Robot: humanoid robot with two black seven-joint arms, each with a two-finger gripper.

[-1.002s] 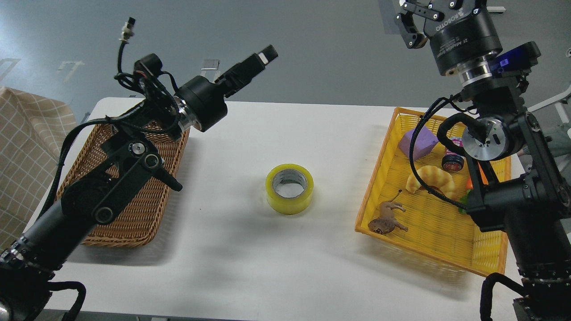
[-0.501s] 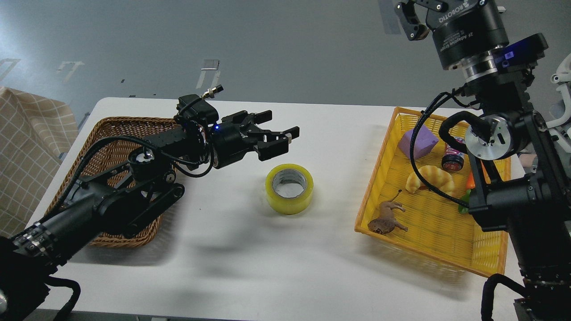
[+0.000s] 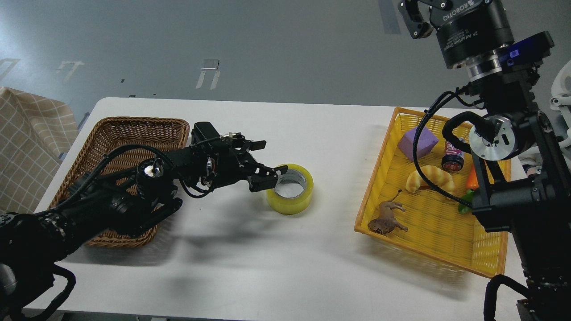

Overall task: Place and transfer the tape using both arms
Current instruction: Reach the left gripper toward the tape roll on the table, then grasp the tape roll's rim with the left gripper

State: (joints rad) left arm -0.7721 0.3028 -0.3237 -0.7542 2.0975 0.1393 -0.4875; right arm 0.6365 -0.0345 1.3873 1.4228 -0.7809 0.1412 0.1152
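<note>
The tape (image 3: 291, 201), a yellowish roll with a grey-white core, lies flat at the middle of the white table (image 3: 250, 267). My left arm reaches in low from the left. Its gripper (image 3: 270, 158) is open at the roll's left rim. One fingertip (image 3: 269, 179) is at the far-left edge of the roll, the other finger (image 3: 255, 144) is behind and left of it. I cannot tell whether either touches. My right gripper (image 3: 415, 18) is raised at the top right, far from the tape. The frame edge cuts it off, so its fingertips are out of view.
A brown wicker basket (image 3: 134, 127) sits at the left under my left arm. A yellow basket (image 3: 377, 165) at the right holds a purple block (image 3: 417, 141), a croissant toy (image 3: 430, 177), a toy animal (image 3: 387, 218) and a small jar (image 3: 453, 159). A checked cloth (image 3: 26, 147) lies off the table's left side.
My left arm has swung down from a raised pose, bringing its open gripper to the tape's left rim. The right gripper has risen slightly. The tape has not moved.
</note>
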